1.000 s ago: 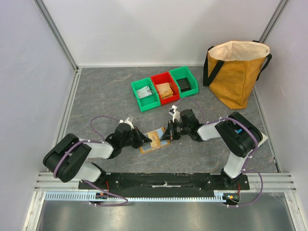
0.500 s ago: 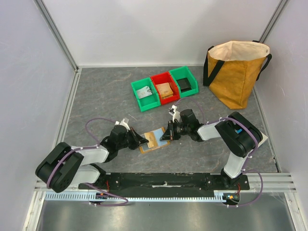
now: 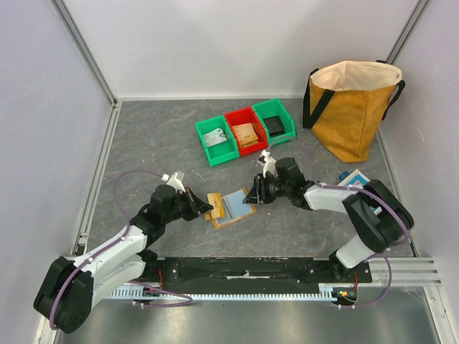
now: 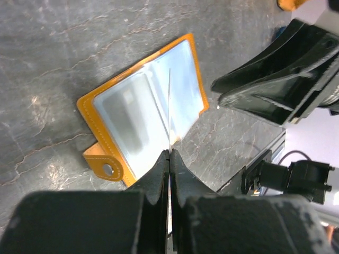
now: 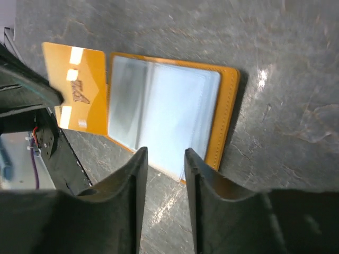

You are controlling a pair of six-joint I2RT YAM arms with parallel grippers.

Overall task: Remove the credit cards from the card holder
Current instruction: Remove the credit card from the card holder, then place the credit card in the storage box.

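The left end effector [image 4: 169,154] pinches an orange credit card [image 5: 74,87] beside the open card holder [image 5: 164,116], while the right end effector [image 5: 164,156] is spread.

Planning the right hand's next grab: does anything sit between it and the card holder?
Nothing visible does. The right hand hangs open over one edge of the open card holder. The left hand pinches an orange card beside it, out of the way.

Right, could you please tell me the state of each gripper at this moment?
Left gripper: shut on a card.
Right gripper: open, at the holder edge, holding nothing.
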